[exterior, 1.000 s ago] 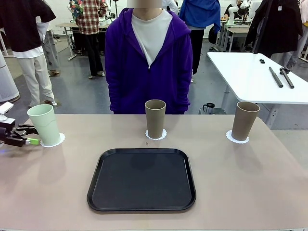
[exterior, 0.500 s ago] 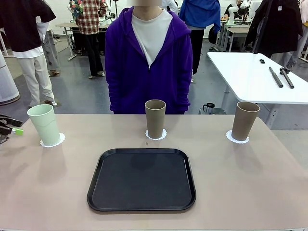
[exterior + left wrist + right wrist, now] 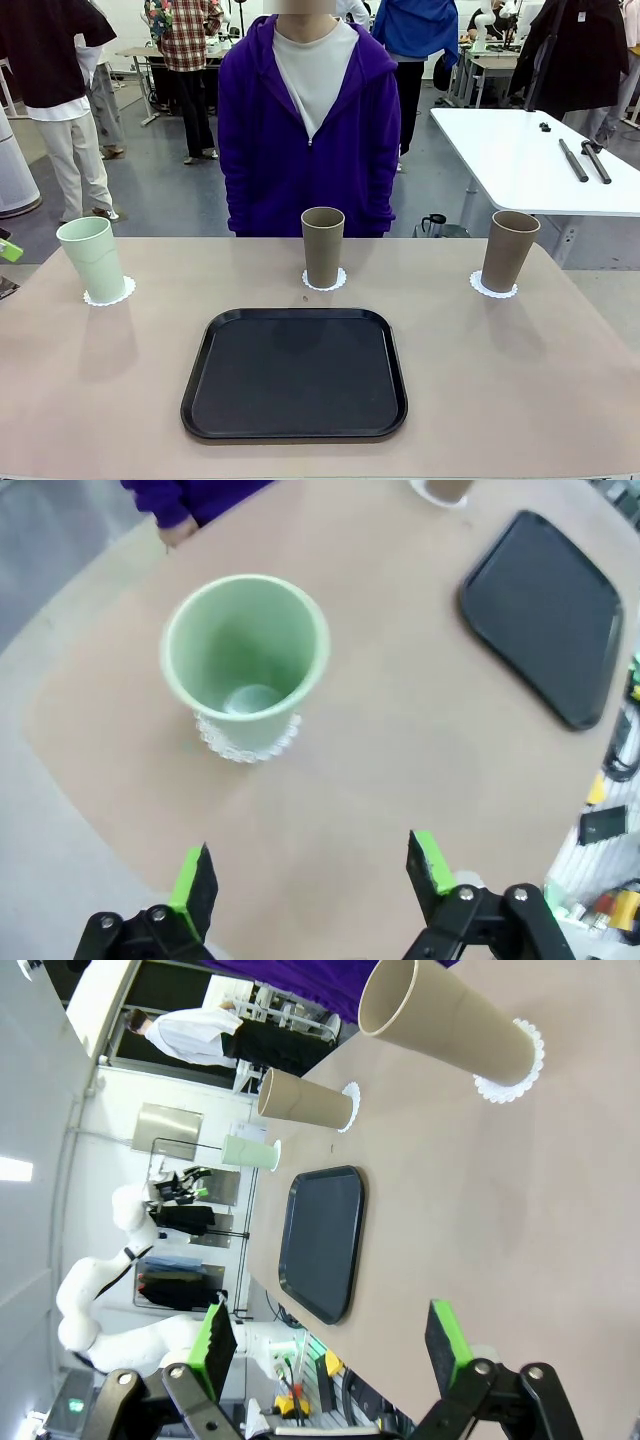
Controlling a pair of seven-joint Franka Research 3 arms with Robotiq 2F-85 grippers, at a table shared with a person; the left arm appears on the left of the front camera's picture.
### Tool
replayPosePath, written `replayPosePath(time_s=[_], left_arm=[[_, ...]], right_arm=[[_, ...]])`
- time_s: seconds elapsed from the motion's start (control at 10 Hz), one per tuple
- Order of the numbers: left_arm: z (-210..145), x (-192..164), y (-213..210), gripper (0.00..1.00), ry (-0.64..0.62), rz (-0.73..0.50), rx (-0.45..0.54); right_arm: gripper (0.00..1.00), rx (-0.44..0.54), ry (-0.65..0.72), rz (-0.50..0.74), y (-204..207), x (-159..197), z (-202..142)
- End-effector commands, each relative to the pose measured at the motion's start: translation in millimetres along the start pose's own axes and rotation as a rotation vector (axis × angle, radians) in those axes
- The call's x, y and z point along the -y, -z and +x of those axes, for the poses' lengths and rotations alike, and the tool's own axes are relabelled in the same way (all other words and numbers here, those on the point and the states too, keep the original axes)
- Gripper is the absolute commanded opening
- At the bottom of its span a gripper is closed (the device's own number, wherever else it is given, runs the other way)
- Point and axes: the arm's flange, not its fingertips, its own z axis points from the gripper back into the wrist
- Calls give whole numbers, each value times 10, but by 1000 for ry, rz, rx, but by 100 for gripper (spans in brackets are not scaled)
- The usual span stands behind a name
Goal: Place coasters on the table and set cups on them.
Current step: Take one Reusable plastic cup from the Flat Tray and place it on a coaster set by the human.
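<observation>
In the front view, three cups are seen upright on the beige surface (image 3: 520, 400), each one on a white scalloped coaster. The mint green cup (image 3: 91, 258) stands at the left on its coaster (image 3: 110, 293), a tan-brown cup (image 3: 322, 246) stands in the middle on a coaster (image 3: 325, 281), and another tan-brown cup (image 3: 511, 250) stands at the right on a coaster (image 3: 494, 288). Each coaster is mostly covered by its cup, so only the edge is visible. A black tray (image 3: 295, 373) lies nearer, well apart from the cups. A person in a purple hoodie (image 3: 308, 130) stands behind the far edge; one hand is visible in the left wrist view.

In the left wrist view, the left gripper (image 3: 313, 872) is cut off at the bottom edge. Its jaws are spread wide and nothing is held between them. The mint green cup (image 3: 246, 662) is well ahead of them, not touched.

In the right wrist view, the right gripper (image 3: 328, 1334) is also shown with wide jaws and nothing between them. The nearest tan-brown cup (image 3: 450, 1026) is far ahead, apart from the jaws.
</observation>
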Motion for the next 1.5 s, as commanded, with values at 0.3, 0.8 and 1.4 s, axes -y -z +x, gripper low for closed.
replayPosePath(time_s=[0.3, 0.8, 1.4], left_arm=[[677, 655, -153, 100, -29, 134, -281], [685, 707, -164, 100, -14, 130, -258], [685, 707, -164, 100, -14, 130, -258]], right_arm=[[100, 4, -2, 2, -8, -4, 1], [100, 4, -2, 2, -8, -4, 1], [100, 4, -2, 2, -8, -4, 1]])
